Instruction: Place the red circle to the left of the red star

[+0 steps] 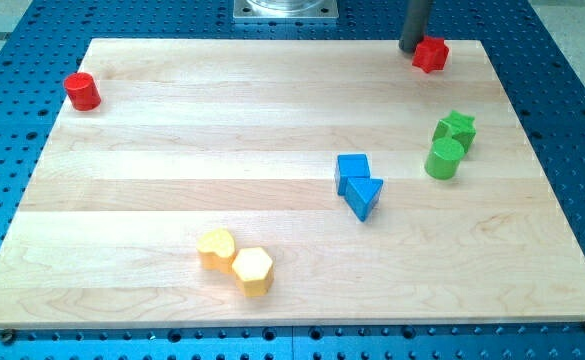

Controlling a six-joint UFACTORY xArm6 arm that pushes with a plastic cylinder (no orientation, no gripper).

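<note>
The red circle (82, 91) is a short red cylinder near the board's top left edge. The red star (430, 54) lies at the view's top right, close to the board's top edge. My tip (410, 49) is at the star's left side, touching or nearly touching it. The rod rises out of the view's top. The circle is far to the left of the star and of my tip.
A green star (457, 127) and a green cylinder (444, 158) sit together at the right. A blue cube (352, 170) and a blue triangle (364, 196) touch near the middle right. A yellow heart (216, 247) and a yellow hexagon (253, 270) sit at the bottom.
</note>
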